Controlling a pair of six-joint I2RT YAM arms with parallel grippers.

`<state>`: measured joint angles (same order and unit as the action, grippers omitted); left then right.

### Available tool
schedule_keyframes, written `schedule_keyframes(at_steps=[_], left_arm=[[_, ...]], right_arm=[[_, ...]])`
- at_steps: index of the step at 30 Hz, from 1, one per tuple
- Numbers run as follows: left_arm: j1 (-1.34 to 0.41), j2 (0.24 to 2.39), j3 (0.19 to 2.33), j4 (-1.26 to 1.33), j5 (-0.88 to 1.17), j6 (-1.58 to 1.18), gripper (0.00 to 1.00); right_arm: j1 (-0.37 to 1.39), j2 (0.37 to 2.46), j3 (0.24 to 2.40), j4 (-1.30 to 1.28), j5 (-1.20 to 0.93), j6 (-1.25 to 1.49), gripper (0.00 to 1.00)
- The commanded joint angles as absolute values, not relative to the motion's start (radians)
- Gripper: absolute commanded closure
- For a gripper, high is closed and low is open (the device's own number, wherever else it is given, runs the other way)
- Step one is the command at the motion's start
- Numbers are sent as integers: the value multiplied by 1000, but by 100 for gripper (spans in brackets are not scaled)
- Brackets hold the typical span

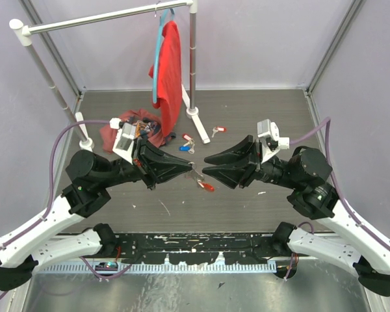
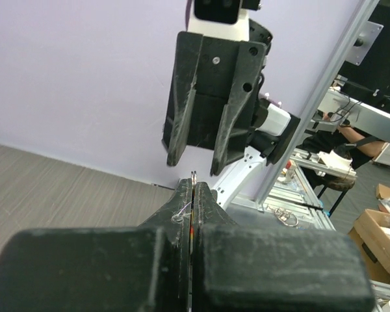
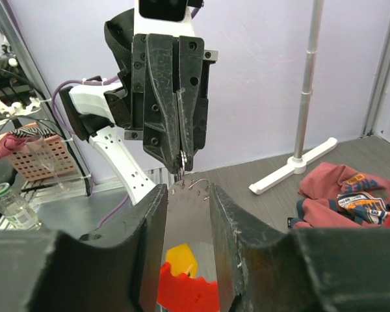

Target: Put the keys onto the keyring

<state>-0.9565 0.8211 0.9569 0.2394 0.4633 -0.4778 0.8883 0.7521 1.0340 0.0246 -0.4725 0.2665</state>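
The left gripper (image 1: pixel 192 170) is clamped tight on the keyring (image 1: pixel 200 179), holding it above the dark wood-grain table (image 1: pixel 266 117) in the middle of the workspace. In the left wrist view a thin silver loop (image 2: pixel 193 174) pokes out between its pressed fingertips. The long red tag (image 1: pixel 208 188) hangs below and slightly right of that grip. In the right wrist view the small yellow tag (image 3: pixel 180 257) sits just above the red one, with a bit of fine chain (image 3: pixel 194 184) dangling under the left fingertips. The right gripper (image 1: pixel 206 166) faces the left one tip to tip, its jaws moderately parted around nothing, close to the ring but apart from it. Several keys (image 1: pixel 185 147) lie on the table beyond both grippers, near the base of the clothes rack (image 1: pixel 194 112).
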Motion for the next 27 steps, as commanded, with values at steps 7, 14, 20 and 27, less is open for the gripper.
schedule_keyframes(at_steps=[7,14,20,27], left_arm=[[-959,829,957,369,505,-529,100],[-960,829,957,369,508,-532,100],[-958,831,957,369,509,-534,100],[-959,835,957,370,513,-534,100]], right_arm=[[891,769,1021,167,-514,291,70],[892,774,1010,202,-545,310,72],[892,793,1013,217,-565,318,72],[893,819,1015,246,-588,334,72]])
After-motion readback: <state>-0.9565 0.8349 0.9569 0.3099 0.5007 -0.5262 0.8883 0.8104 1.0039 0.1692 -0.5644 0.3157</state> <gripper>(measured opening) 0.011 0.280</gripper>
